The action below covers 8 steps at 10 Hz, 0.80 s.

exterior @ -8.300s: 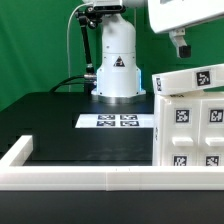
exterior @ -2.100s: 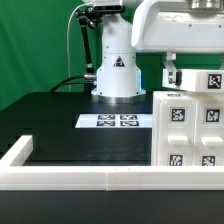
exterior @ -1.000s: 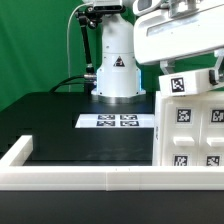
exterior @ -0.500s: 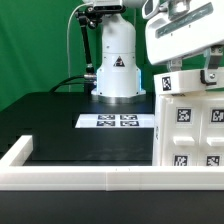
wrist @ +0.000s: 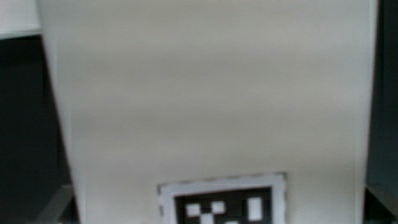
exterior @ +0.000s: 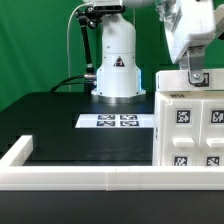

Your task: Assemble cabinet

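Gripper (exterior: 197,78) closed on top edge of cabinet (exterior: 190,125) – top panel between fingers, long axis level – finger spread not discernible.

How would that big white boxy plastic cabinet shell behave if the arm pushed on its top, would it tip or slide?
The big white boxy plastic cabinet shell looks rigid, with flat faces and crisp edges, so it probably won't flex. It seems to stand tall on the black table, so a sideways push up high, where the tool sits, might tip it. The smooth plastic could slide easily.
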Each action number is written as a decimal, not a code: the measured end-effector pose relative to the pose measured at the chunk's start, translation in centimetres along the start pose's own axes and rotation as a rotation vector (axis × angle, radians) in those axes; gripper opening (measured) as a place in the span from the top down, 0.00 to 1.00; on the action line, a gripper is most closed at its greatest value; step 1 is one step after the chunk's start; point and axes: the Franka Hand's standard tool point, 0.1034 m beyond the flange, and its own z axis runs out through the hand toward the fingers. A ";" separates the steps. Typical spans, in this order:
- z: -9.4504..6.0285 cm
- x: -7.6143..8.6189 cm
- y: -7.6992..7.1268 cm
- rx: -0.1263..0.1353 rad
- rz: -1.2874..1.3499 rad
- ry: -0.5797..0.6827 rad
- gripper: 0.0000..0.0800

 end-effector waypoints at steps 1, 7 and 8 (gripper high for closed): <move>0.0 0.0 0.0 -0.013 0.048 -0.006 0.30; -0.1 -0.1 0.1 -0.031 0.142 -0.034 0.15; -0.4 -0.3 -0.1 -0.023 0.124 -0.039 0.05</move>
